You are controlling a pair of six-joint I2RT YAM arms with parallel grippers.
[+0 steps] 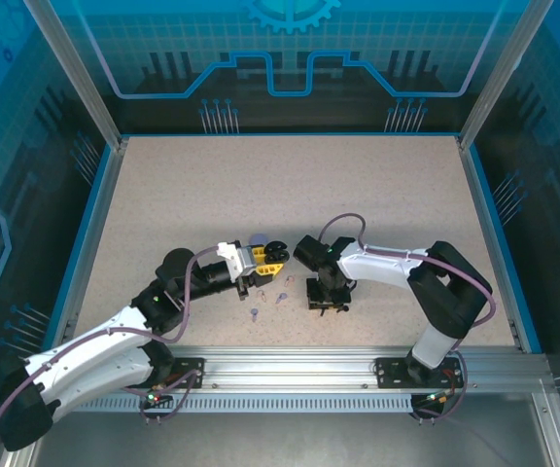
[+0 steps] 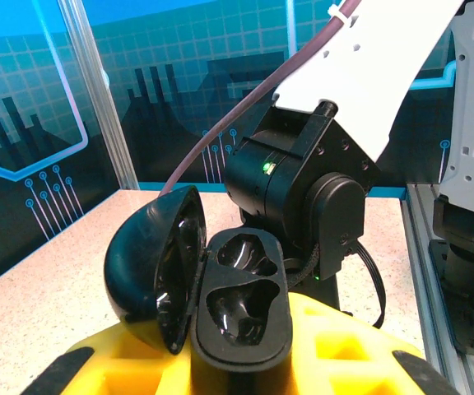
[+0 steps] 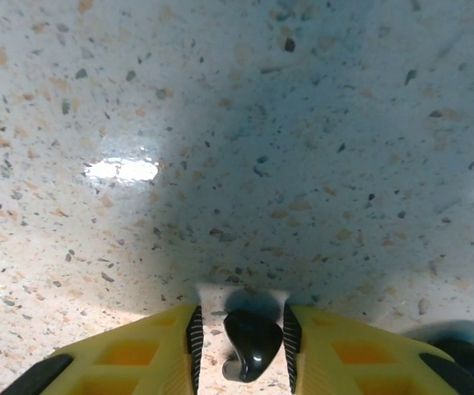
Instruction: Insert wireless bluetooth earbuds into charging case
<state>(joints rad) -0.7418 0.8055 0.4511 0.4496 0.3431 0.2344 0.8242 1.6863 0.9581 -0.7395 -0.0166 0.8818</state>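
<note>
From above, the left gripper (image 1: 263,257) is clamped on the open black charging case (image 1: 276,249), held above the table (image 1: 358,185). Loose lavender earbuds (image 1: 282,298) lie just near of it, left of the downward-pointing right gripper (image 1: 325,304). The left wrist view has the case sitting between the yellow fingers (image 2: 344,350), lid swung left and both sockets empty. In the right wrist view a black earbud (image 3: 252,350) lies on the table between the narrowly parted pads (image 3: 194,346); I cannot tell whether they pinch it.
</note>
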